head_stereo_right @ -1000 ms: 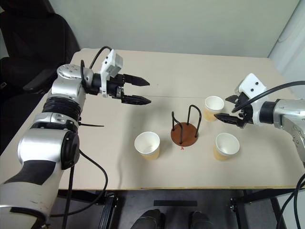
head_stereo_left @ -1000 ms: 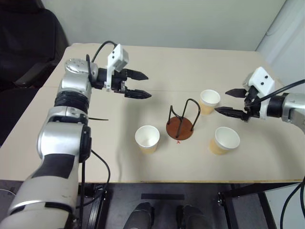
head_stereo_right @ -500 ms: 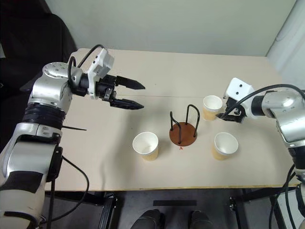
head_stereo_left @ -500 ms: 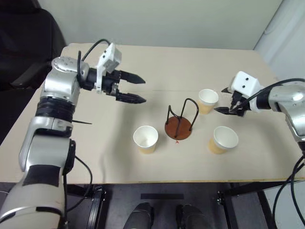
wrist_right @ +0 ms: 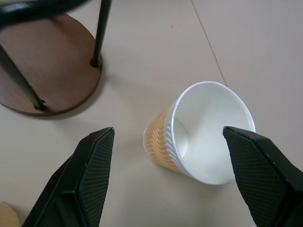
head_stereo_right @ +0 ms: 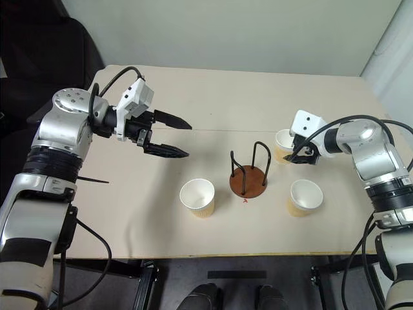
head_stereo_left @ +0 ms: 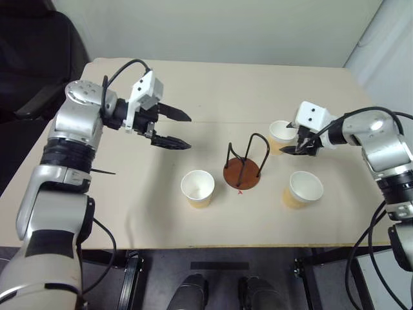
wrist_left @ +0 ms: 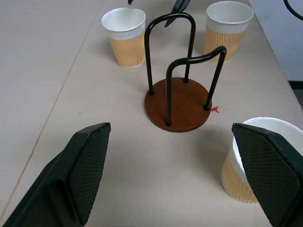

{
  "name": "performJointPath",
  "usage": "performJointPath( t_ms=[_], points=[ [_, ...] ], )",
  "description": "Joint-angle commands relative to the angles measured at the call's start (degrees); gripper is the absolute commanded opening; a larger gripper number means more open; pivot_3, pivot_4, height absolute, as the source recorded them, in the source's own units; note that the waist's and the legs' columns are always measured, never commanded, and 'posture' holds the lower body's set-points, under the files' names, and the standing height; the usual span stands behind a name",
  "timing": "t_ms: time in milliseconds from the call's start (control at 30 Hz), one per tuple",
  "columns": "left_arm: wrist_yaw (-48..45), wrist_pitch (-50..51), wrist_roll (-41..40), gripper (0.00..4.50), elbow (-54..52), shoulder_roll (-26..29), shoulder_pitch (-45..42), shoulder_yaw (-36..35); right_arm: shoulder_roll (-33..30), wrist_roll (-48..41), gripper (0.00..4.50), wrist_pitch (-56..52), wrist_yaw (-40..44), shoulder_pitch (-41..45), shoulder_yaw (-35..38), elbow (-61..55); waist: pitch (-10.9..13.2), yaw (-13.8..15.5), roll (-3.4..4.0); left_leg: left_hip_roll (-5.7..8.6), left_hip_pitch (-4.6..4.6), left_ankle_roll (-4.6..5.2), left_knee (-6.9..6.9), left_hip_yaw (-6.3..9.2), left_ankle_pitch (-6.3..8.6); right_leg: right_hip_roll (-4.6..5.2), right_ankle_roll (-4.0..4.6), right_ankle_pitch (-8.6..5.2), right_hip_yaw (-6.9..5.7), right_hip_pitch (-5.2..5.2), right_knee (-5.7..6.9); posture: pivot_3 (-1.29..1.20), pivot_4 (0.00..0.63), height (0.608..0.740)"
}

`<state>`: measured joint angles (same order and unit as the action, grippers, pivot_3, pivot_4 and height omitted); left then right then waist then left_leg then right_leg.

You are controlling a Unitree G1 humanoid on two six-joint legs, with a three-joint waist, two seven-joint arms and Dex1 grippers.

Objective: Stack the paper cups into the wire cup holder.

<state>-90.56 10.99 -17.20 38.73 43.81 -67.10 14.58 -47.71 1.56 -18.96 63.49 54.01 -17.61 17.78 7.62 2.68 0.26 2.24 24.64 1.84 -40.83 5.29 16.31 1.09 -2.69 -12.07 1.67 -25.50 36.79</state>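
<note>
Nothing is stacked yet: three tan paper cups (head_stereo_left: 197, 187) stand around the empty black wire holder (head_stereo_left: 242, 166), right tool (head_stereo_left: 294, 138) apart beside the far cup (wrist_right: 199, 134), left tool (head_stereo_left: 175, 131) apart.

1. No text, label, brand or number can be read on anything here.
2. The only sign is a small red mark (wrist_left: 215, 109) on the table (wrist_left: 57, 71), just beside the rim of the wire cup holder (wrist_left: 177, 103); its shape is too small to tell.
</note>
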Motion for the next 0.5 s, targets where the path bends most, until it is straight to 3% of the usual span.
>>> performJointPath(
  t_ms=[33, 267, 367, 500],
  points=[
    [-1.94, -0.23, -0.27, 4.4, -1.87, 0.7, -0.53, -1.72, 0.98, 2.99, 3.73, 4.08, 0.78, 2.78, -0.85, 4.17, 0.0, -0.01, 0.0, 0.0, 0.0, 0.0, 0.0, 0.0, 0.0, 0.0, 0.0, 0.0, 0.0, 0.0, 0.0, 0.0, 0.15, 0.74],
    [-1.94, -0.69, 0.12, 4.4, -1.65, 0.44, -0.26, -1.87, 4.12, 6.66, 3.73, 9.62, 2.11, 5.38, -2.14, 13.31, 0.0, 0.03, 0.0, 0.0, 0.0, -0.01, 0.03, 0.01, 0.0, 0.0, 0.01, 0.0, 0.0, -0.01, 0.01, 0.0, 0.15, 0.74],
    [-1.94, -1.09, 0.34, 4.45, -1.48, 0.32, -0.07, -1.78, 5.17, 7.53, 3.12, 10.87, 2.71, 5.84, -2.15, 15.09, 0.0, 0.03, 0.01, 0.0, 0.0, -0.02, 0.12, 0.01, -0.01, 0.0, 0.02, 0.01, 0.0, -0.01, 0.02, 0.0, 0.15, 0.74],
    [-1.94, -1.06, -0.15, 4.45, -1.84, 0.37, 0.13, -1.45, 5.38, 7.62, 1.71, 10.36, 4.63, 5.83, -1.62, 14.19, 0.0, 0.05, 0.0, 0.0, 0.0, -0.04, 0.25, 0.01, -0.02, 0.0, 0.03, 0.01, 0.0, -0.01, 0.03, 0.0, 0.15, 0.74]
  ],
)
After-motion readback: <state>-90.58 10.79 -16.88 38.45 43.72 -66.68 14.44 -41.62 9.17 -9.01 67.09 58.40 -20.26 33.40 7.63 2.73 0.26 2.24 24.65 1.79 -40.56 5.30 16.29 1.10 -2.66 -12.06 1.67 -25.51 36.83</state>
